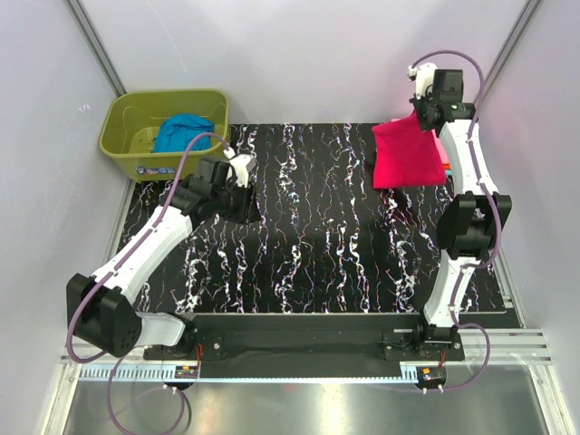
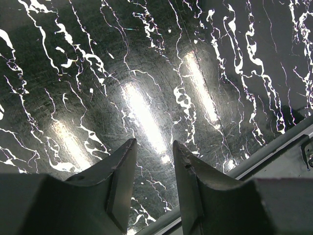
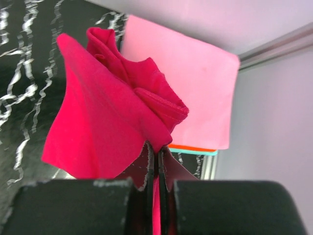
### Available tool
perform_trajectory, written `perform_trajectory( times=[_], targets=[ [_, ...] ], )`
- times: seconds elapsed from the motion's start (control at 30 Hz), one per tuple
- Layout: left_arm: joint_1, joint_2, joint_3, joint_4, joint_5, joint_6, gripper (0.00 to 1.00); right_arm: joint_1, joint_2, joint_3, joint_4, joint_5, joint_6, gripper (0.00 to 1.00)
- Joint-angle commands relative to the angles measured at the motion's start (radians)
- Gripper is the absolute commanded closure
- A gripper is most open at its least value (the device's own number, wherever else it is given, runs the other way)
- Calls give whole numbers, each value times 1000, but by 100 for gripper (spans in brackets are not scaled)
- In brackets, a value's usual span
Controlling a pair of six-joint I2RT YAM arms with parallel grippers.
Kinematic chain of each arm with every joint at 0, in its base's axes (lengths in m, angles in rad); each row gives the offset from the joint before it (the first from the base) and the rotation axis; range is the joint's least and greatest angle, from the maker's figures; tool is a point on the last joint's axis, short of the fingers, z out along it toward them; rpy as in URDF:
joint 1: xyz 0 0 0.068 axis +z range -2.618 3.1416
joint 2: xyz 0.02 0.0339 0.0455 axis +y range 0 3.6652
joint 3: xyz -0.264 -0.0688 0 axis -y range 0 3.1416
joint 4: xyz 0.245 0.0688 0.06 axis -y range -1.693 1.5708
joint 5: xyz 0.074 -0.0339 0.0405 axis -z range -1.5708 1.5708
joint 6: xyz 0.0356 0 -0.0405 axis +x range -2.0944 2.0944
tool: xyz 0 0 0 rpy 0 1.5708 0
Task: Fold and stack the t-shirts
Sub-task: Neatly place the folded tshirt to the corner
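Observation:
My right gripper (image 1: pixel 424 116) is shut on a folded crimson-red t-shirt (image 1: pixel 408 154) and holds it up at the far right of the mat. In the right wrist view the red cloth (image 3: pixel 102 122) is pinched between the closed fingers (image 3: pixel 157 152). It hangs over a stack with a light pink t-shirt (image 3: pixel 190 93) on top, then an orange edge (image 3: pixel 190 148) and a teal edge (image 3: pixel 195 152). A blue t-shirt (image 1: pixel 181 132) lies crumpled in the tub. My left gripper (image 1: pixel 243 201) is open and empty over the bare mat (image 2: pixel 154 144).
The olive-green tub (image 1: pixel 122 127) stands at the far left corner, on the black marbled mat (image 1: pixel 308 227). White walls and metal frame posts close in the back and sides. A metal rail (image 2: pixel 274 152) runs along the mat edge near the left gripper.

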Motion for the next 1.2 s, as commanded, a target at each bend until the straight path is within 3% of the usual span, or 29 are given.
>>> perform_trajectory(
  times=[0.0,0.43,0.8,0.97,1.17],
  targets=[
    [2,-22,1,40,28,1,59,-38,30,85,28,-20,-21,100],
    [2,4,1,36,3,4,59,-136,263,409,6,-170,-21,100],
    [3,23,3,32,17,1,59,-144,202,414,-26,-192,-33,100],
    [5,13,3,34,23,0,59,-144,92,294,-21,-195,-16,100],
    [2,-10,0,35,31,0,58,-146,30,265,-17,-169,-18,100]
  ],
)
